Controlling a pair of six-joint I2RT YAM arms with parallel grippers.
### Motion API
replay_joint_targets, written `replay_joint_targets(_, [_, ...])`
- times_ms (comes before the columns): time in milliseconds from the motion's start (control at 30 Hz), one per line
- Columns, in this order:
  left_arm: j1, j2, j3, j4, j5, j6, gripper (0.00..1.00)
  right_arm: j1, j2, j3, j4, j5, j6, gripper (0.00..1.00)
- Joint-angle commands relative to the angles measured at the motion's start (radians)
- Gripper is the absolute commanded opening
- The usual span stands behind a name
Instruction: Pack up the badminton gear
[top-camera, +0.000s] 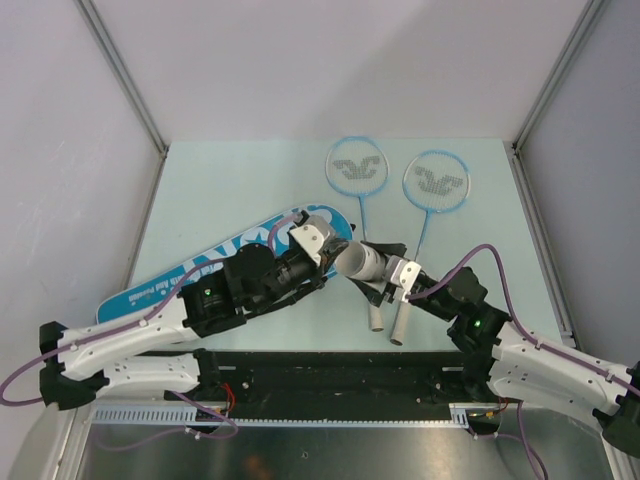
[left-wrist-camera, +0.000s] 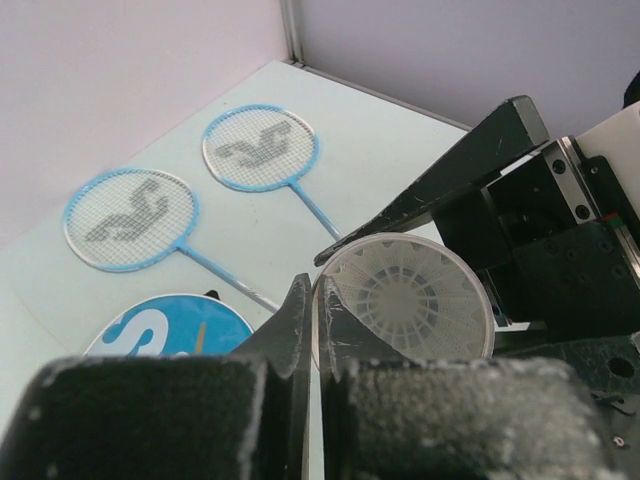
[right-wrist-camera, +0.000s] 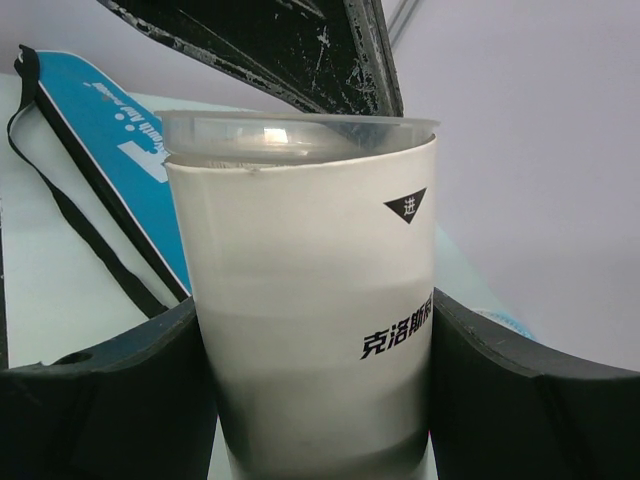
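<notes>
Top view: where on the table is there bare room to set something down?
Free: the far-left corner between the blue bag and the left racket; the right strip beside the right racket. Crowded: the centre, around the white tube and racket handles.

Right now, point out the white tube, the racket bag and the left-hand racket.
white tube (right-wrist-camera: 300, 300): right wrist view, printed side wall.
racket bag (top-camera: 150, 290): top view, blue face.
left-hand racket (top-camera: 357, 165): top view, strung head.
</notes>
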Motion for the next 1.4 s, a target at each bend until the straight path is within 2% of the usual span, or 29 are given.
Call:
replay_joint_targets(0, [-0.061, 0.081, -0.017, -0.052, 0.020, 0.009, 0.01, 0.043, 0.017, -0.001, 0.099, -0.049, 0.191, 0.18])
replay_joint_targets(100, [-0.064, 0.092, -0.011, -0.067, 0.066, 0.009, 0.13, 0.045, 0.020, 0.001, 0.096, -0.040, 0.184, 0.19])
replay_joint_targets(133, [-0.065, 0.092, -0.011, -0.070, 0.075, 0.007, 0.21, 0.046, 0.020, 0.001, 0.088, -0.037, 0.178, 0.19])
replay_joint_targets(233, [-0.065, 0.089, -0.015, -0.092, 0.076, -0.003, 0.35, 0.046, 0.015, 0.001, 0.073, -0.029, 0.171, 0.19])
replay_joint_targets(400, [-0.065, 0.076, -0.015, -0.099, 0.082, -0.025, 0.50, 0.048, 0.011, 0.001, 0.073, -0.024, 0.171, 0.19])
replay_joint_targets(667, [-0.065, 0.076, -0.069, -0.037, 0.092, -0.077, 0.50, 0.048, 0.012, 0.001, 0.166, -0.049, 0.249, 0.18])
replay_joint_targets(900, [-0.065, 0.049, -0.167, 0.192, 0.091, -0.132, 0.42, 0.048, 0.026, -0.004, 0.292, -0.057, 0.342, 0.18])
replay_joint_targets(1033, [-0.065, 0.090, -0.179, 0.238, 0.108, -0.138, 0.35, 0.051, 0.029, -0.004, 0.341, -0.051, 0.369, 0.18])
replay_joint_targets(1233, [-0.065, 0.162, -0.196, 0.252, 0.178, -0.155, 0.29, 0.051, 0.006, -0.004, 0.315, -0.074, 0.323, 0.18])
replay_joint_targets(1367, [-0.065, 0.162, -0.228, 0.250, 0.180, -0.155, 0.28, 0.051, -0.020, -0.004, 0.246, -0.012, 0.316, 0.18])
